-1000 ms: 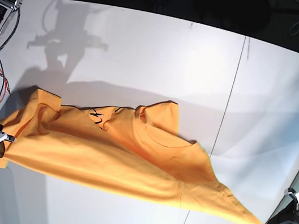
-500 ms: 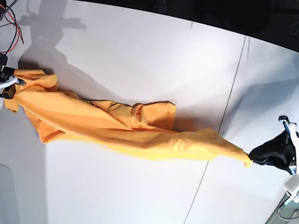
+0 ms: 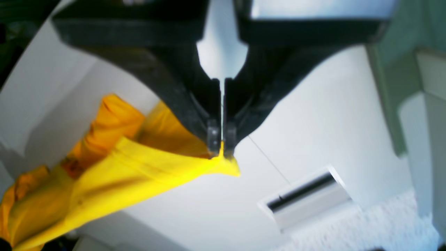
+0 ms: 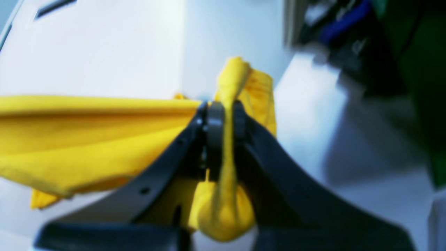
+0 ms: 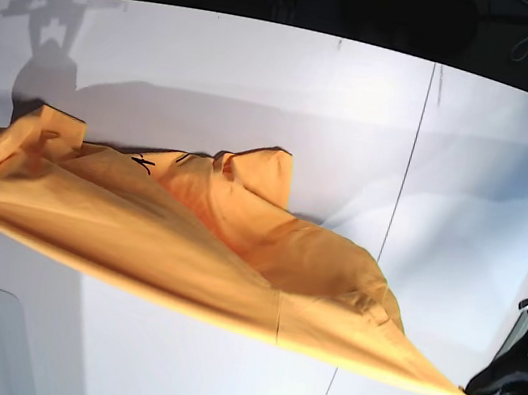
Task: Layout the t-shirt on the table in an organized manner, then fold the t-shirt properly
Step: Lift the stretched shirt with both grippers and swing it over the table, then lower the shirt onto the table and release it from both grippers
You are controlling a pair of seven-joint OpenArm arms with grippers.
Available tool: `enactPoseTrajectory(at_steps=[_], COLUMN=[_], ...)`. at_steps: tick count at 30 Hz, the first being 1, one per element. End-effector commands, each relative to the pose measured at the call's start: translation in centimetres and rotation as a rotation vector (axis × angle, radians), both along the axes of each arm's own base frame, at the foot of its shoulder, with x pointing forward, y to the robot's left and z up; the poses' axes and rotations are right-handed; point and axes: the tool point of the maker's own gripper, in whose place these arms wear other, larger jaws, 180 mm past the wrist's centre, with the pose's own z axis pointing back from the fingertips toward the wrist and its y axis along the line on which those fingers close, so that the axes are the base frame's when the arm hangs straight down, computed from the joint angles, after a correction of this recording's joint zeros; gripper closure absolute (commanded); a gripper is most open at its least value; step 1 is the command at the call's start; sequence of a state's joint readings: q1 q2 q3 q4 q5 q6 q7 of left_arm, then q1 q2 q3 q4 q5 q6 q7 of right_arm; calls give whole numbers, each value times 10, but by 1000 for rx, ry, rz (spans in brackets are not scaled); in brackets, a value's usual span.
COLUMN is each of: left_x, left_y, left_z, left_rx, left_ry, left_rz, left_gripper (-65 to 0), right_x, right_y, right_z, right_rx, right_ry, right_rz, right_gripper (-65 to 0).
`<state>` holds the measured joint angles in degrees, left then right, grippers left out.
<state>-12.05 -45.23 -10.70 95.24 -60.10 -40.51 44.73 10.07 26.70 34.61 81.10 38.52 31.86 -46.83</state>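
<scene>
1. Far left of the base view: your right gripper (image 4: 223, 118) is clamped tight on a bunched fold of the t-shirt (image 5: 185, 245), thick cloth squeezed between the jaws. In the base view the gripper itself sits at the frame edge, barely visible.
2. Middle: the shirt is stretched between both arms, most of it off the table (image 5: 262, 86) judging by the broad shadow behind it. The black markings (image 5: 143, 162) show near the upper left.
3. Right: your left gripper (image 3: 222, 139) is pinched down on just a thin corner of fabric, jaws nearly meeting. That looks like the weaker hold.
4. To lay it out well, keep the tension even and lower both ends together, far edge touching down first.
5. Don't pull wider, or that thin corner may slip free.
</scene>
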Motion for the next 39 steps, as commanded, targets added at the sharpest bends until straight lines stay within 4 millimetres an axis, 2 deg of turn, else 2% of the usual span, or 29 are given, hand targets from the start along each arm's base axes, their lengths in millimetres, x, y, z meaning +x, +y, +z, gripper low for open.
enactPoseTrajectory(at_steps=[1, 6, 9, 11, 14, 16, 20, 25, 28, 32, 37, 38, 39], left_x=[8, 26, 24, 10, -24, -48, -94, -125, -143, -165, -176, -177, -176], left_y=[9, 13, 8, -7, -38, -57, -86, -99, -106, -107, -94, -90, -85], left_z=[28, 60, 81, 88, 84, 70, 23, -21, -46, -79, -120, -129, -138], left_rx=[0, -37, -56, -42, 25, 98, 152, 76, 13, -18, -51, -64, -77], left_ry=[-72, -140, -166, -137, -73, -26, 114, 255, 339, 455, 575, 600, 622], left_rz=[18, 28, -7, -82, -222, -299, -420, -450, -453, -435, -347, -322, -294], left_gripper=[0, 0, 0, 0, 0, 0, 0, 0, 0, 0, 0, -40, -96], right_x=[13, 35, 41, 38, 27, 13, -20, -64, -91, -119, -145, -148, -149], right_y=[-11, 0, 4, 5, 5, 3, -3, -20, -21, -12, 5, 7, 10], right_z=[30, 53, 64, 65, 60, 52, 33, 4, -19, -49, -82, -87, -90], right_rx=[-35, -51, -40, -34, -2, 19, 44, 33, 34, 60, 105, 112, 120], right_ry=[-74, -120, -151, -140, -92, -46, 23, 116, 201, 286, 351, 357, 357], right_rz=[-11, 29, 50, 66, 94, 99, 87, 36, 28, 22, -10, -19, -26], right_gripper=[0, 0, 0, 0, 0, 0, 0, 0, 0, 0, 0, -44, -119])
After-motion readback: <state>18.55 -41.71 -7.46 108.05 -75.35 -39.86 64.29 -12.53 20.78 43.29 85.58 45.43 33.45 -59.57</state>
